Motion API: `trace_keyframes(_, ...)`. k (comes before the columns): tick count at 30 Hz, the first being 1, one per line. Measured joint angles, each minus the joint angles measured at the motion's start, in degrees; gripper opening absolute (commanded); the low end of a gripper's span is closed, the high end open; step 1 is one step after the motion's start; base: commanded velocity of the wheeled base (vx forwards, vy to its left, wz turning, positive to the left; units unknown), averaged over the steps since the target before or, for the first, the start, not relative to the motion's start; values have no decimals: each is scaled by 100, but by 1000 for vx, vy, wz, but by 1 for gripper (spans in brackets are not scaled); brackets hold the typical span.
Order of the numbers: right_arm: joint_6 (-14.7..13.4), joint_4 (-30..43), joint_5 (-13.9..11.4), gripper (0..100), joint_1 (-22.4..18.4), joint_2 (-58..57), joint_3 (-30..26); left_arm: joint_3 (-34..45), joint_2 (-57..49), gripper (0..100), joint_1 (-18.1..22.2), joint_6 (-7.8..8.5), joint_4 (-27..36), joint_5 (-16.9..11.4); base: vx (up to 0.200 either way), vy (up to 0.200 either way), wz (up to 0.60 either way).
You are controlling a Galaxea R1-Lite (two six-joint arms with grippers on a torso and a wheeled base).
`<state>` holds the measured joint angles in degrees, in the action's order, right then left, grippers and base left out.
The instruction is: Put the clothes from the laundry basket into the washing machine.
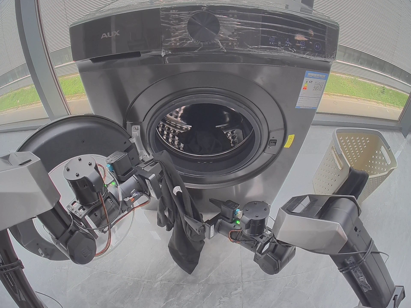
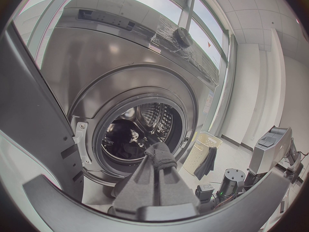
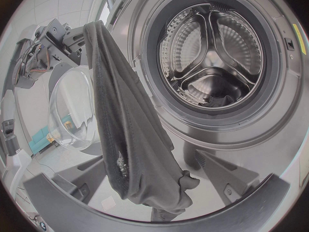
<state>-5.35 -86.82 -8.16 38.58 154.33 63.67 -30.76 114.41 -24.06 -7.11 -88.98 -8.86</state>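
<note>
grey tiled floor (image 1: 141, 274) — window wall (image 1: 364, 86) | left tool (image 1: 158, 162) pinching black garment (image 1: 182, 236) | right tool (image 3: 149, 157) spread

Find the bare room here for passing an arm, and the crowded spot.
Free: the drum above the clothes inside; the floor between washing machine and laundry basket. Crowded: before the drum's lower left, where the left gripper holds the black garment, the right gripper beside it.

left gripper (image 2: 158, 170) clamps the garment (image 1: 182, 223), right gripper (image 3: 151, 157) spread open.
</note>
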Motion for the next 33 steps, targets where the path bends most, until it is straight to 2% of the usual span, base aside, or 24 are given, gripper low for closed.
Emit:
trace_keyframes(14,0,-62,0,100,9,55,-61,-9,-5,0,12,-4,0,-2,0,0,0)
trace_keyframes(15,0,-60,1,0,17,72,-56,-11,-5,0,12,-11,0,-2,0,0,0)
trace_keyframes(23,0,-77,1,0,17,135,-11,-11,-13,0,15,-72,2,-9,0,0,0)
trace_keyframes(33,5,-88,46,0,-204,-361,-455,11,-13,0,34,-66,0,-24,0,0,0)
